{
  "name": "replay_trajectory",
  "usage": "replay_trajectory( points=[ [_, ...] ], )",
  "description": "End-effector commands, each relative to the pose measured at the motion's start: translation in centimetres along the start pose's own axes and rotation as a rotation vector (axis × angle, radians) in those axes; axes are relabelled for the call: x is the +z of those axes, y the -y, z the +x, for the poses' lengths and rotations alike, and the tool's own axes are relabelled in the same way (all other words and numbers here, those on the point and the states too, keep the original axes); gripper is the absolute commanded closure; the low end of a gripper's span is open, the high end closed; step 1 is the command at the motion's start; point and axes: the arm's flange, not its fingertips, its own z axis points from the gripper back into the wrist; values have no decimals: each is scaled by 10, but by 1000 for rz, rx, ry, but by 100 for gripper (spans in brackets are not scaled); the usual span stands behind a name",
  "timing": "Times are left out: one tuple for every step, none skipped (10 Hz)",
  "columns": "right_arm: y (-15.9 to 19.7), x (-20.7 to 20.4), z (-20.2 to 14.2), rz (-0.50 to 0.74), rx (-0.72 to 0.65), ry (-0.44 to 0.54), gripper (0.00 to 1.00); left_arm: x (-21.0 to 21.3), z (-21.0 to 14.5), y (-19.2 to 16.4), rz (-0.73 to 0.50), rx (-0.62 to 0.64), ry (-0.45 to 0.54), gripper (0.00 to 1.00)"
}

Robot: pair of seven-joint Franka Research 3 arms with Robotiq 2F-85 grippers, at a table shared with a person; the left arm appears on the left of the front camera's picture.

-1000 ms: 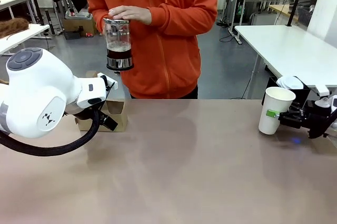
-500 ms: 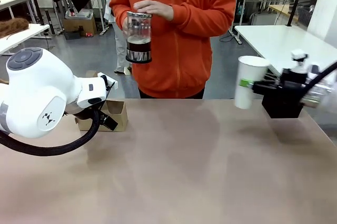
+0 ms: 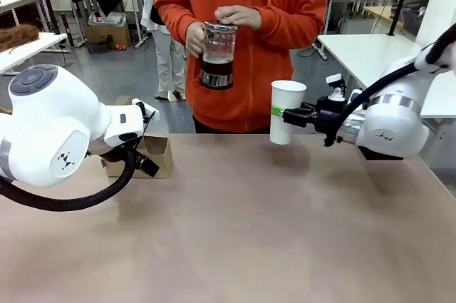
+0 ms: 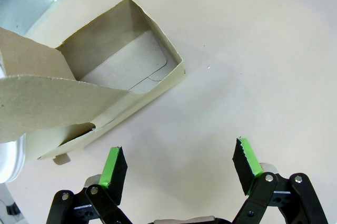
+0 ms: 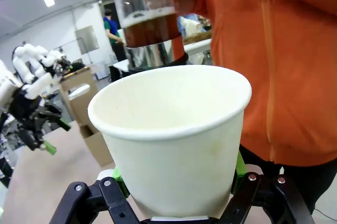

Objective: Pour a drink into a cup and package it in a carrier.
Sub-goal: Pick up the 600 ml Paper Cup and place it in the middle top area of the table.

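Observation:
My right gripper [image 3: 288,115] is shut on the white paper cup [image 3: 286,110] and holds it upright, just above the table's far edge. Seen from the right wrist, the cup [image 5: 174,139] is lidless and white inside, gripped by my green pads [image 5: 240,167]. A person in an orange hoodie holds the glass pitcher [image 3: 216,55] of dark drink [image 5: 150,28] in both hands, up and to the left of the cup. At the far left stands the brown cardboard carrier [image 3: 155,152]. My left gripper [image 4: 181,163] hangs open beside the carrier [image 4: 113,71], holding nothing.
The brown table [image 3: 249,232] stretches bare between my arms. My bulky left arm [image 3: 57,135] hides part of the carrier. A white table [image 3: 385,60] stands behind at the right.
My right arm has lifted the cup from the table's right edge and carried it left toward the middle. The person has stepped right with the pitcher. My left arm has not moved.

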Motion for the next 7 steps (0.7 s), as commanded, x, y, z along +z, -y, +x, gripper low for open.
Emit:
replay_trajectory(
  points=[
    [14,-11,-12,-67,57,0,18,0,0,0,-1,0,1,0],
    [16,-14,-17,-75,71,1,18,0,0,0,-1,0,1,0],
    [16,-16,-20,-79,74,-1,18,0,0,0,-1,0,1,0],
    [17,-17,-19,-75,66,3,18,0,0,0,-1,0,1,0],
    [19,-11,-14,-34,38,-10,18,0,0,0,-1,0,1,0],
    [19,-8,-23,-35,44,-7,18,0,0,0,-1,0,1,0],
    [19,-8,-23,-35,44,-7,18,0,0,0,-1,0,1,0]
  ],
)
